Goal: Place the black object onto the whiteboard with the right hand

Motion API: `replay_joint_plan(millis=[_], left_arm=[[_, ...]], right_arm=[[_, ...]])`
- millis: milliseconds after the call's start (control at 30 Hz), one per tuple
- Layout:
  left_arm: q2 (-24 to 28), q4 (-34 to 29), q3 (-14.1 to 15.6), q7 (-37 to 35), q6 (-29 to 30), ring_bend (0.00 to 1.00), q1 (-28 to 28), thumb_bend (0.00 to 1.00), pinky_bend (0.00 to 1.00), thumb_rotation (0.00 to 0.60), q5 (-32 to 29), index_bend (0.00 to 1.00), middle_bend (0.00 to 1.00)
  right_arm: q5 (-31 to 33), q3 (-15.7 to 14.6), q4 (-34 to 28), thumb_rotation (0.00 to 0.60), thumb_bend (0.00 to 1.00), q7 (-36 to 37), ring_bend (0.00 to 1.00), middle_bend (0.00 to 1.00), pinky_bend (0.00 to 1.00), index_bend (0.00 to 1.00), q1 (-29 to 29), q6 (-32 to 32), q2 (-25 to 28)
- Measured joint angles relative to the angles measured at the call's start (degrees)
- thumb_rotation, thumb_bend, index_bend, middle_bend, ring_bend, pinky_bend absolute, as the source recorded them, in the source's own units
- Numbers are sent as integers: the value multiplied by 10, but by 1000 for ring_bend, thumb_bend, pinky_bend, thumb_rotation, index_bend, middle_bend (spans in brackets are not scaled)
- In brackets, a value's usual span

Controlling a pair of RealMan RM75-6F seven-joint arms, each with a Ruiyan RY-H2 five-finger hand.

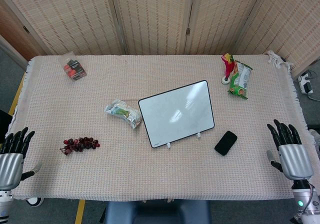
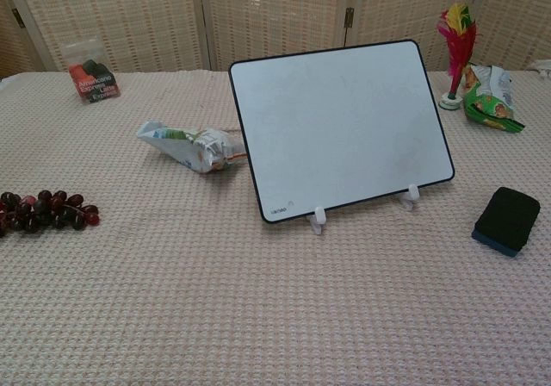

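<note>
The black object (image 1: pixel 226 142) (image 2: pixel 507 220), a flat dark pad with a blue underside, lies on the table just right of the whiteboard. The whiteboard (image 1: pixel 176 113) (image 2: pixel 340 125) stands tilted back on small white feet near the table's middle. My right hand (image 1: pixel 289 151) hovers at the table's front right edge, fingers spread and holding nothing, well to the right of the black object. My left hand (image 1: pixel 12 156) sits at the front left edge, fingers apart and empty. Neither hand appears in the chest view.
A crumpled packet (image 1: pixel 123 112) (image 2: pixel 191 146) lies left of the board. A bunch of dark grapes (image 1: pixel 80 144) (image 2: pixel 43 209) is front left. A red-black packet (image 1: pixel 74 68) (image 2: pixel 91 79) sits back left. A feathered shuttlecock (image 1: pixel 228 67) (image 2: pixel 455 50) and green snack bag (image 1: pixel 241 79) (image 2: pixel 489 97) stand back right.
</note>
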Motion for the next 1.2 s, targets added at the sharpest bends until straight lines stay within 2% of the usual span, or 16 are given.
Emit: replay_joint_plan(millis=[333, 533, 600, 767, 1200], left_arm=[[-2, -1, -2, 0, -5, 0, -2, 242, 0, 600, -5, 0, 0], [0, -1, -5, -4, -12, 0, -5, 242, 0, 600, -11, 0, 0], [-1, -3, -5, -2, -10, 0, -5, 243, 0, 600, -11, 0, 0], [0, -6, -4, -3, -12, 0, -5, 242, 0, 600, -11, 0, 0], [5, -6, -5, -14, -15, 0, -5, 242, 0, 600, -15, 0, 0]], right_arm=[[6, 0, 6, 600, 453, -8, 0, 0, 0, 0, 13, -28, -3], [10, -3, 25, 600, 453, -15, 0, 0, 0, 1, 45, -93, -4], [11, -4, 34, 600, 453, -28, 0, 0, 0, 33, 63, -124, -6], [18, -3, 46, 600, 453, -82, 0, 0, 0, 112, 100, -174, -20], [84, 0, 30, 600, 452, -250, 0, 0, 0, 133, 163, -258, -66]])
